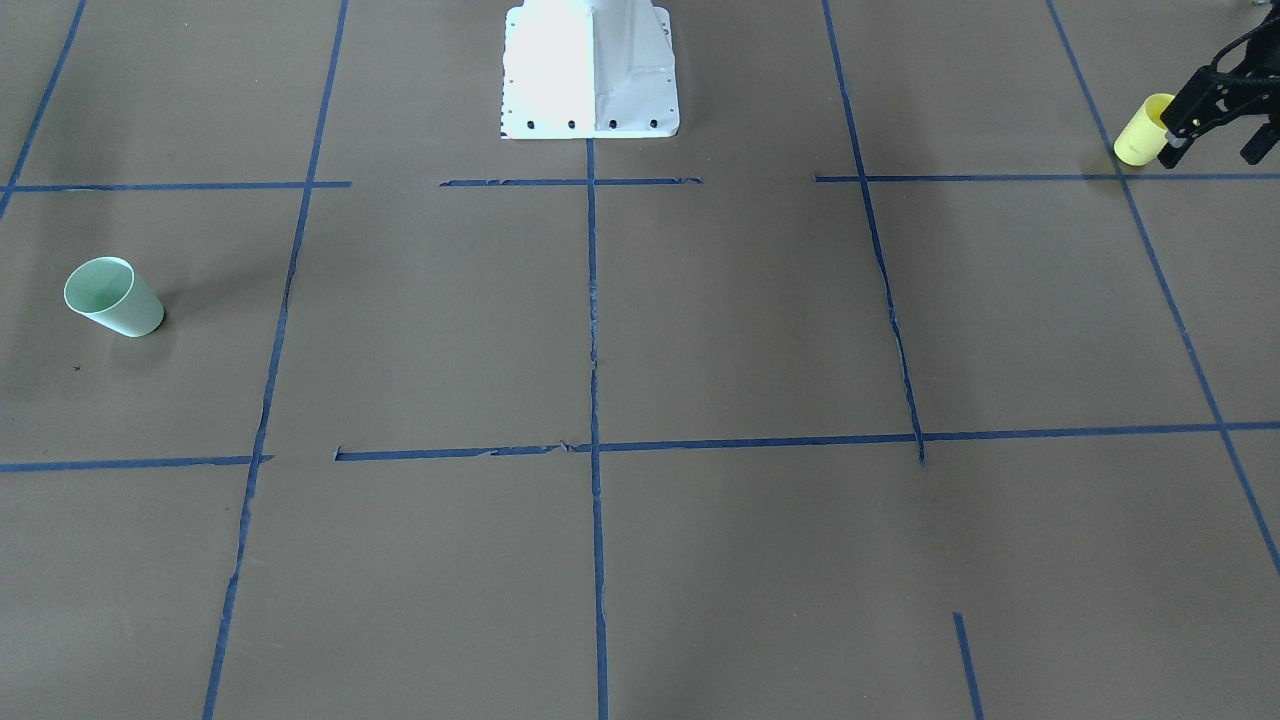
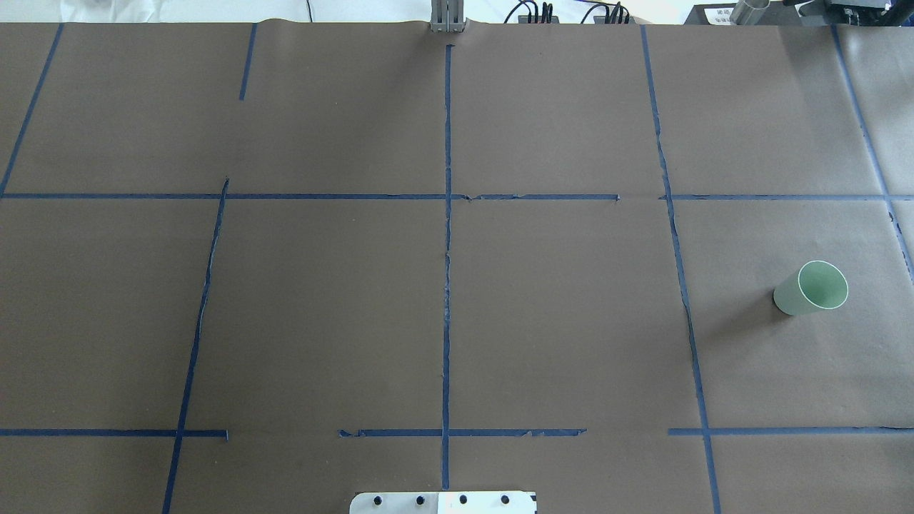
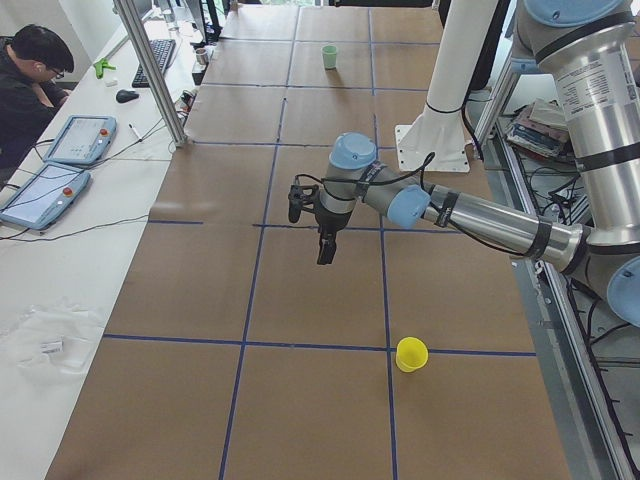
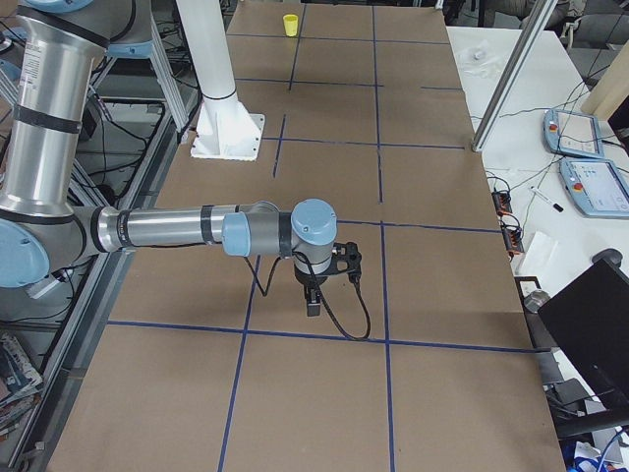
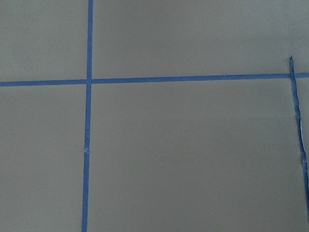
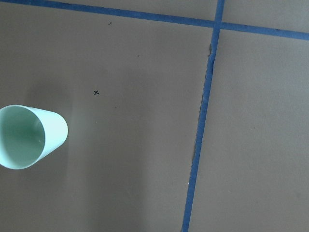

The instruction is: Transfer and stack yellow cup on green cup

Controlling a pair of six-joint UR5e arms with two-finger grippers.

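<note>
The yellow cup (image 1: 1138, 132) stands upright on the brown table near its end on my left side; it also shows in the exterior left view (image 3: 410, 354). My left gripper (image 1: 1212, 150) is open and empty. It hovers above the table, apart from the yellow cup, as the exterior left view (image 3: 311, 228) shows. The green cup (image 2: 810, 288) stands upright at the table's other end and shows in the right wrist view (image 6: 30, 137). My right gripper (image 4: 314, 298) hangs over the table near the green cup's end; it is open.
Blue tape lines (image 2: 447, 250) grid the brown paper table. The white robot base (image 1: 590, 70) stands at the middle of my edge. An operator (image 3: 35, 85) sits at a side bench with tablets. A metal post (image 3: 150, 70) stands at the far table edge.
</note>
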